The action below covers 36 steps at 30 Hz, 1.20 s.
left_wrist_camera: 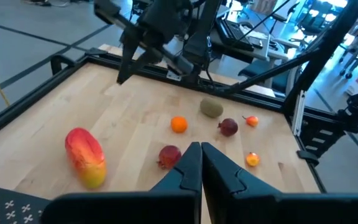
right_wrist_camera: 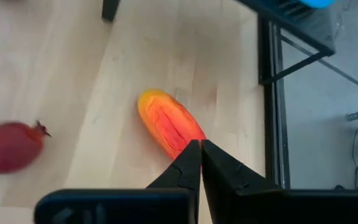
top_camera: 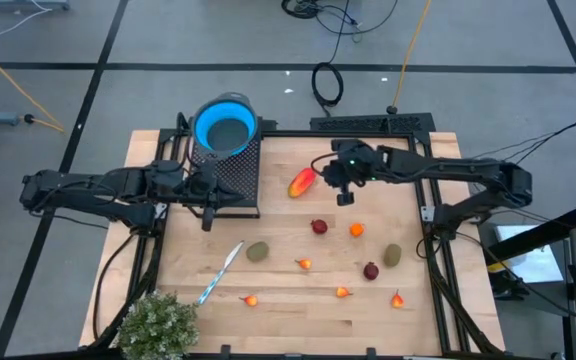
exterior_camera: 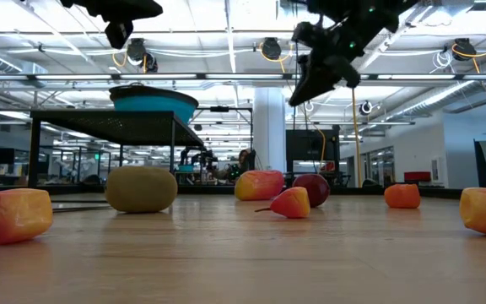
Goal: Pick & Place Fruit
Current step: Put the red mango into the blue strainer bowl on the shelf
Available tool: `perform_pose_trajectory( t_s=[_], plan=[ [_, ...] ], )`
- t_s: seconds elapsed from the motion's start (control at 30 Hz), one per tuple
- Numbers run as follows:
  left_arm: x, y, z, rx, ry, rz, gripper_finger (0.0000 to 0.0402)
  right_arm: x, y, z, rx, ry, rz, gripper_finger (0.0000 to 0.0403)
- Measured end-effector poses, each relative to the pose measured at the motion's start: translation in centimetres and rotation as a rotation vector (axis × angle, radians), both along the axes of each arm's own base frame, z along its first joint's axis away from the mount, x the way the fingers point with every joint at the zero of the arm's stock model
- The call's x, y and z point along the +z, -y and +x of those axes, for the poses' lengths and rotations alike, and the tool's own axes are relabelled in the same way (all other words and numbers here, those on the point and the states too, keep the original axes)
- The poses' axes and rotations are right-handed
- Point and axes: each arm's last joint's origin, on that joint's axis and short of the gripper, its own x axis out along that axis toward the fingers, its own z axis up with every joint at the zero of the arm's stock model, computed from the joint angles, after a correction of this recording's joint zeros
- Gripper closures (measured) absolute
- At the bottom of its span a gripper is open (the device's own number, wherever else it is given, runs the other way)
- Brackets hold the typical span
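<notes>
Right gripper (top_camera: 345,199) hangs above the surface (top_camera: 388,310), fingers pressed together, holding nothing. Through its wrist camera I see the long red-orange fruit (right_wrist_camera: 169,130) lying just beyond the fingertips. A dark red ball (right_wrist_camera: 10,146) sits off to one side. Left gripper (top_camera: 206,222) waits beside the black mesh stand (top_camera: 233,170) with the blue bowl (top_camera: 225,124), fingers closed and empty. Other fruit lies scattered on the wood, apart from both.
</notes>
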Motion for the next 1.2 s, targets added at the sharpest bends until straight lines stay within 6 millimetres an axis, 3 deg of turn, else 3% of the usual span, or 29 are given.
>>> perform_pose_trajectory(
  t_s=[0.17, 0.4, 0.7, 0.93, 1.2],
  plan=[
    [0.0, 0.0, 0.0, 0.000, -0.003, -0.001, 0.0394, -1.5, 0.8, 1.0, 0.024, -0.048, -0.031, 0.0357],
    [0.0, 0.0, 0.0, -0.001, -0.002, -0.005, 0.0391, -3.2, 1.7, 2.1, 0.050, -0.081, -0.066, 0.0275],
    [0.0, 0.0, 0.0, 0.004, -0.002, -0.022, 0.0399, -3.1, 2.5, 2.6, 0.092, -0.031, -0.119, 0.0181],
    [0.0, 0.0, 0.0, 0.006, -0.001, -0.029, 0.0386, -3.1, 3.0, 2.4, 0.088, -0.027, -0.104, 0.0141],
    [0.0, 0.0, 0.0, -0.003, -0.002, 0.010, 0.0399, -3.3, 2.9, 2.3, 0.107, -0.034, -0.077, 0.0119]
  ],
)
